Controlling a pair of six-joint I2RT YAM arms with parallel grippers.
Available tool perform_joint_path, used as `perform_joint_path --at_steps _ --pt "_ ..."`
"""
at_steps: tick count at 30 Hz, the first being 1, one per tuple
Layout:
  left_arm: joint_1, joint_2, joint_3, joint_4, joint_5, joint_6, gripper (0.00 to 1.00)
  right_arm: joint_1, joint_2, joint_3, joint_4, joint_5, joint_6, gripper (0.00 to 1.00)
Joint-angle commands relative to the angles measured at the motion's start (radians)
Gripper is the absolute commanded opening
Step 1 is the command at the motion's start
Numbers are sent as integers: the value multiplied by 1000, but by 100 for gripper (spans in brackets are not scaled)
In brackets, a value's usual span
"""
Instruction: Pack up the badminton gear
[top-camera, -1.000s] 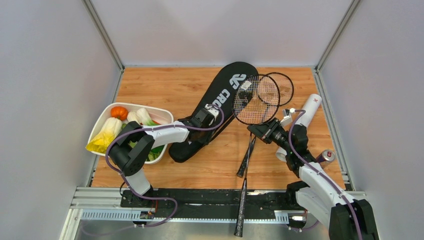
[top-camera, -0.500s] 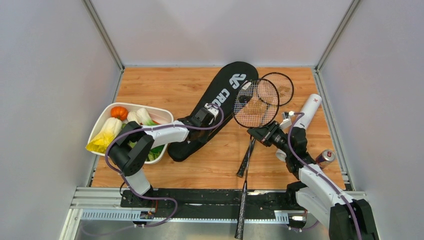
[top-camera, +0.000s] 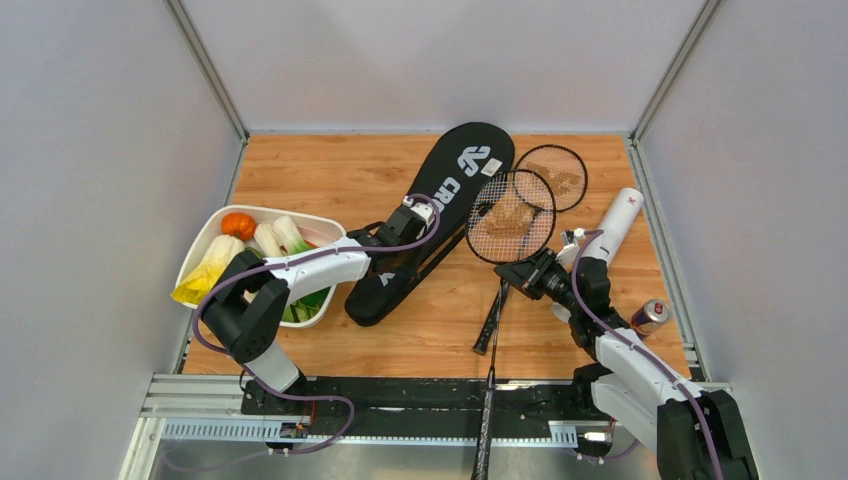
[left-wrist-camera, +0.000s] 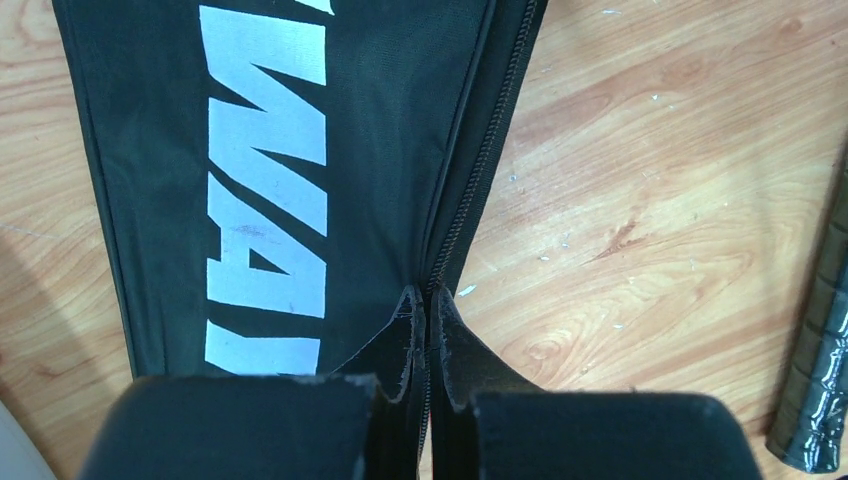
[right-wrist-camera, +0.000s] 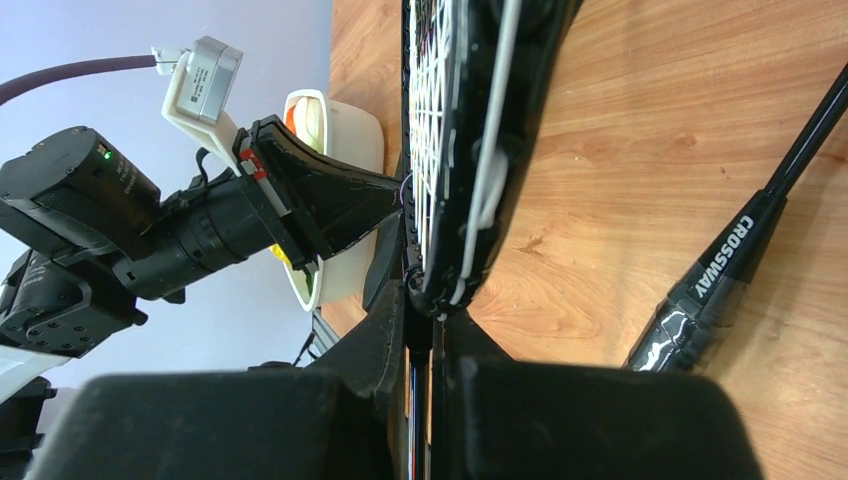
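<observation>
The black racket bag (top-camera: 452, 190) lies slanted in the middle of the table. My left gripper (top-camera: 403, 222) is shut on its zippered edge (left-wrist-camera: 470, 200), and the seam runs between the closed fingertips (left-wrist-camera: 445, 315). My right gripper (top-camera: 522, 272) is shut on the throat of one racket (top-camera: 510, 215). That racket's head is raised and tilted beside the bag's upper end (right-wrist-camera: 440, 120). Farther right on the wood lies the second racket's head (top-camera: 557, 177), while its handle (right-wrist-camera: 715, 290) rests near my right gripper. The long white tube (top-camera: 620, 220) lies at the right edge.
A white tray (top-camera: 325, 232) of toy vegetables stands at the left, right beside my left arm. A small can (top-camera: 650, 316) stands near the right wall. The held racket's grip (top-camera: 484, 440) sticks out over the table's near rail.
My left gripper has closed on the bag's edge and shifted slightly up and left with it. My right gripper has come down a little with the held racket.
</observation>
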Motion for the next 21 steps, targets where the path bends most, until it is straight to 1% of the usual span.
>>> perform_joint_path --at_steps 1,2,3,5,7,10,13,14,15,16,19,20,21 --pt "-3 -39 32 -8 33 -42 0 -4 6 -14 45 -5 2 0" --pt "-3 -32 32 -9 42 -38 0 -3 8 -22 53 -9 6 0" --pt "-3 -24 33 -11 43 -32 5 -3 9 -26 60 -11 9 0" --pt "-3 2 36 -19 45 -19 8 -3 6 -27 62 -13 13 0" --pt "-3 27 36 -19 51 -10 1 -3 -1 -22 55 -12 8 0" --pt "-3 56 31 -5 51 2 0 -3 -10 -16 52 -10 9 0" --pt "-3 87 39 -8 42 25 15 -2 -14 -11 49 -10 8 0" --pt "-3 92 40 -12 44 30 11 -4 -15 -9 47 -10 6 0" --pt "-3 98 40 -13 40 35 3 -4 -15 -7 45 -10 6 0" --pt "-3 99 36 -10 38 35 1 -3 -16 -8 45 -10 5 0" --pt "-2 92 24 13 45 34 0 -4 -16 -9 48 -7 7 0" --pt "-3 92 25 12 46 36 4 -3 -15 -10 50 -7 7 0" --pt "-3 96 28 6 43 38 10 -3 -13 -8 53 -7 7 0"
